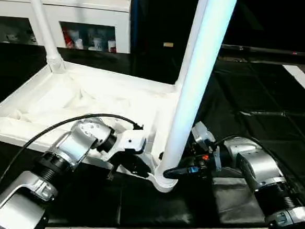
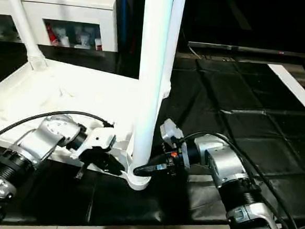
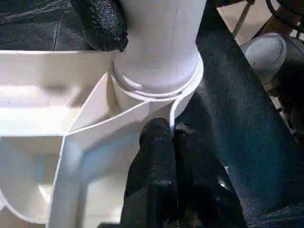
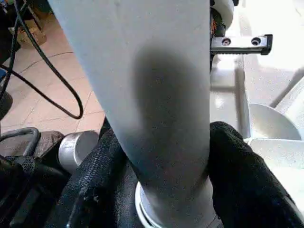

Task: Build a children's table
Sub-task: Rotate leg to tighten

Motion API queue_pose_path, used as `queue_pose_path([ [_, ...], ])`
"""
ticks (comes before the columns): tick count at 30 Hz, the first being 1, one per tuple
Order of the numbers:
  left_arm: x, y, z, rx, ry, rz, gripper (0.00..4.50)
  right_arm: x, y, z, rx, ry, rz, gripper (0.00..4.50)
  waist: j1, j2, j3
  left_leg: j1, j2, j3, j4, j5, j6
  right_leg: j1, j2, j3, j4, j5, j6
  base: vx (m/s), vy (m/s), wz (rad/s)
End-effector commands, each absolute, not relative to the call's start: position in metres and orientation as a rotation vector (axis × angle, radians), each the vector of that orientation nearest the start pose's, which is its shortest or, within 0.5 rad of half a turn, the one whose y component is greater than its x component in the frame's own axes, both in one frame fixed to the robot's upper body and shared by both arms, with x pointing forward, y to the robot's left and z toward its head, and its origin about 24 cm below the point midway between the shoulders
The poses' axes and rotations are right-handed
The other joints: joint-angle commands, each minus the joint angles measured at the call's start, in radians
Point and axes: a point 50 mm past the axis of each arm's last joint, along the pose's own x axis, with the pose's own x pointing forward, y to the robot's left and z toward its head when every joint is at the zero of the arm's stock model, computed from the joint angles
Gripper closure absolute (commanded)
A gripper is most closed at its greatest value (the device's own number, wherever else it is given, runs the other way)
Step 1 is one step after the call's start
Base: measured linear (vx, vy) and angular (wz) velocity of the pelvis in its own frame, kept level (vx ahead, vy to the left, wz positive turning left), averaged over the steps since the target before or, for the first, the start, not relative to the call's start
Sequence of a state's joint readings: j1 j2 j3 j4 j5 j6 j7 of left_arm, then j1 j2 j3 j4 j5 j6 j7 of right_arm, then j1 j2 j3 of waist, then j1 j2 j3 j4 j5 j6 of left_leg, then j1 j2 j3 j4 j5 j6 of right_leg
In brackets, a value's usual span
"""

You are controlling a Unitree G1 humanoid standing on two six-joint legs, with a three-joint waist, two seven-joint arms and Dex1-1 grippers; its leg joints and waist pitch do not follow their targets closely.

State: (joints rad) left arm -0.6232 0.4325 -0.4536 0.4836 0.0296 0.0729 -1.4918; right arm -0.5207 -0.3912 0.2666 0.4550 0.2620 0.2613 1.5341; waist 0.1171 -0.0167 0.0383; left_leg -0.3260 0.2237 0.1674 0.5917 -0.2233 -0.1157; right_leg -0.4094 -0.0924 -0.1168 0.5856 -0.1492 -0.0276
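The tabletop (image 1: 91, 97) lies underside-up on the black mat (image 1: 256, 122), a seated leg (image 1: 41, 17) at its 11 o'clock corner; the left tool (image 3: 173, 142), fingers pressed together on the thin rim wall, is braced on the rim at the 5 o'clock corner. There, a second leg (image 1: 196, 86) stands in its socket (image 1: 163, 181), clasped at its base by the right tool (image 4: 166, 166), so leg seating is judged in hand. A firm downward press is judged next; open mat lies toward 3 o'clock, the mat edge close at 6.
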Motion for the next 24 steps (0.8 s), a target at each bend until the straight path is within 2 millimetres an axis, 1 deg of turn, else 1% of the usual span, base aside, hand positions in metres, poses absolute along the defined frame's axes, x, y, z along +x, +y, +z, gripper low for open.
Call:
queue_pose_path([
  [1, 0.294, 0.115, 0.05, 0.581, 0.584, -1.7, 4.5, 0.281, -0.124, 0.06, 0.014, 0.433, 1.737, 2.41, -0.003, -0.002, -0.06, -0.01, 0.013, 0.012, -0.069, -0.097, 0.055, 0.06, -0.053, 0.054, -0.053, -0.279, -0.186, 0.0, 0.0, 0.0],
  [2, 0.295, 0.114, 0.05, 0.572, 0.579, -1.689, 4.5, 0.279, -0.124, 0.059, 0.014, 0.431, 1.738, 2.41, -0.003, -0.003, -0.06, -0.009, 0.013, 0.013, -0.069, -0.102, 0.055, 0.06, -0.052, 0.055, -0.053, -0.276, -0.188, 0.0, 0.0, 0.0],
  [3, 0.295, 0.113, 0.05, 0.56, 0.574, -1.676, 4.5, 0.277, -0.123, 0.057, 0.015, 0.427, 1.738, 2.41, -0.001, 0.003, -0.06, -0.007, 0.014, 0.012, -0.069, -0.102, 0.054, 0.059, -0.052, 0.055, -0.053, -0.272, -0.191, 0.0, 0.0, 0.0],
  [4, 0.296, 0.112, 0.05, 0.554, 0.571, -1.668, 4.5, 0.275, -0.122, 0.057, 0.012, 0.421, 1.734, 2.41, -0.001, 0.001, -0.061, -0.006, 0.014, 0.013, -0.069, -0.103, 0.053, 0.058, -0.052, 0.056, -0.053, -0.266, -0.192, 0.0, 0.0, 0.0],
  [5, 0.296, 0.112, 0.05, 0.551, 0.569, -1.663, 4.5, 0.274, -0.121, 0.056, 0.01, 0.416, 1.731, 2.41, -0.002, 0.0, -0.061, -0.009, 0.013, 0.013, -0.07, -0.104, 0.053, 0.061, -0.051, 0.057, -0.05, -0.254, -0.195, 0.0, 0.0, 0.0],
  [8, 0.297, 0.11, 0.05, 0.529, 0.561, -1.639, 4.5, 0.27, -0.119, 0.053, 0.002, 0.394, 1.711, 2.43, 0.0, 0.0, -0.061, -0.008, 0.013, 0.013, -0.07, -0.11, 0.053, 0.06, -0.051, 0.059, -0.051, -0.259, -0.195, 0.0, 0.0, 0.0],
  [9, 0.298, 0.109, 0.05, 0.522, 0.559, -1.632, 4.5, 0.269, -0.118, 0.052, -0.003, 0.385, 1.703, 2.46, -0.001, 0.005, -0.059, -0.008, 0.012, 0.013, -0.071, -0.123, 0.05, 0.06, -0.05, 0.059, -0.055, -0.266, -0.192, 0.0, 0.0, 0.0],
  [10, 0.298, 0.109, 0.05, 0.522, 0.559, -1.632, 4.5, 0.269, -0.118, 0.052, -0.003, 0.385, 1.703, 2.46, -0.001, 0.003, -0.059, -0.008, 0.011, 0.012, -0.072, -0.127, 0.048, 0.062, -0.05, 0.059, -0.054, -0.276, -0.187, 0.0, 0.0, 0.0],
  [11, 0.299, 0.108, 0.051, 0.506, 0.554, -1.614, 4.5, 0.265, -0.117, 0.051, 0.004, 0.377, 1.696, 2.46, -0.001, 0.005, -0.058, -0.009, 0.011, 0.012, -0.073, -0.134, 0.048, 0.061, -0.051, 0.058, -0.057, -0.287, -0.183, 0.0, 0.0, 0.0],
  [12, 0.3, 0.108, 0.051, 0.494, 0.55, -1.6, 4.5, 0.262, -0.117, 0.05, 0.013, 0.373, 1.691, 2.48, -0.001, 0.015, -0.057, -0.007, 0.01, 0.012, -0.073, -0.15, 0.043, 0.061, -0.05, 0.058, -0.061, -0.308, -0.175, 0.0, 0.0, 0.0],
  [13, 0.301, 0.108, 0.052, 0.486, 0.547, -1.591, 4.5, 0.261, -0.117, 0.049, 0.018, 0.37, 1.687, 2.49, -0.002, 0.012, -0.055, -0.004, 0.009, 0.012, -0.074, -0.171, 0.041, 0.059, -0.049, 0.058, -0.066, -0.335, -0.167, 0.0, 0.0, 0.0],
  [14, 0.302, 0.108, 0.052, 0.477, 0.546, -1.581, 4.5, 0.26, -0.117, 0.049, 0.019, 0.362, 1.678, 2.51, -0.002, 0.01, -0.055, -0.003, 0.009, 0.012, -0.075, -0.176, 0.041, 0.059, -0.049, 0.058, -0.069, -0.346, -0.162, 0.0, 0.0, 0.0],
  [15, 0.302, 0.108, 0.052, 0.473, 0.547, -1.575, 4.5, 0.259, -0.117, 0.049, 0.019, 0.356, 1.671, 2.52, -0.002, 0.01, -0.055, -0.002, 0.01, 0.01, -0.076, -0.182, 0.039, 0.059, -0.049, 0.059, -0.066, -0.352, -0.163, 0.0, 0.0, 0.0],
  [16, 0.303, 0.108, 0.052, 0.47, 0.548, -1.57, 4.5, 0.258, -0.117, 0.049, 0.021, 0.353, 1.669, 2.52, -0.003, 0.014, -0.055, -0.003, 0.01, 0.01, -0.077, -0.184, 0.039, 0.06, -0.048, 0.059, -0.066, -0.352, -0.163, 0.0, 0.0, 0.0],
  [19, 0.305, 0.11, 0.052, 0.465, 0.551, -1.547, 4.5, 0.255, -0.117, 0.049, 0.025, 0.35, 1.666, 2.52, -0.006, 0.014, -0.056, -0.004, 0.008, 0.009, -0.077, -0.182, 0.044, 0.061, -0.046, 0.063, -0.065, -0.334, -0.167, 0.0, 0.0, 0.0],
  [22, 0.306, 0.111, 0.052, 0.467, 0.554, -1.536, 4.5, 0.253, -0.117, 0.049, 0.027, 0.352, 1.671, 2.53, -0.008, 0.014, -0.057, -0.006, 0.007, 0.009, -0.077, -0.181, 0.05, 0.062, -0.047, 0.064, -0.065, -0.341, -0.166, 0.0, 0.0, 0.0],
  [23, 0.306, 0.112, 0.052, 0.467, 0.556, -1.531, 4.5, 0.253, -0.117, 0.049, 0.027, 0.353, 1.673, 2.54, -0.008, 0.012, -0.056, -0.007, 0.007, 0.009, -0.078, -0.18, 0.051, 0.062, -0.047, 0.064, -0.066, -0.343, -0.165, 0.0, 0.0, 0.0],
  [24, 0.308, 0.113, 0.053, 0.463, 0.559, -1.514, 4.5, 0.253, -0.117, 0.049, 0.024, 0.353, 1.666, 2.54, -0.008, 0.014, -0.056, -0.006, 0.007, 0.009, -0.078, -0.18, 0.052, 0.061, -0.048, 0.064, -0.067, -0.35, -0.163, 0.0, 0.0, 0.0],
])
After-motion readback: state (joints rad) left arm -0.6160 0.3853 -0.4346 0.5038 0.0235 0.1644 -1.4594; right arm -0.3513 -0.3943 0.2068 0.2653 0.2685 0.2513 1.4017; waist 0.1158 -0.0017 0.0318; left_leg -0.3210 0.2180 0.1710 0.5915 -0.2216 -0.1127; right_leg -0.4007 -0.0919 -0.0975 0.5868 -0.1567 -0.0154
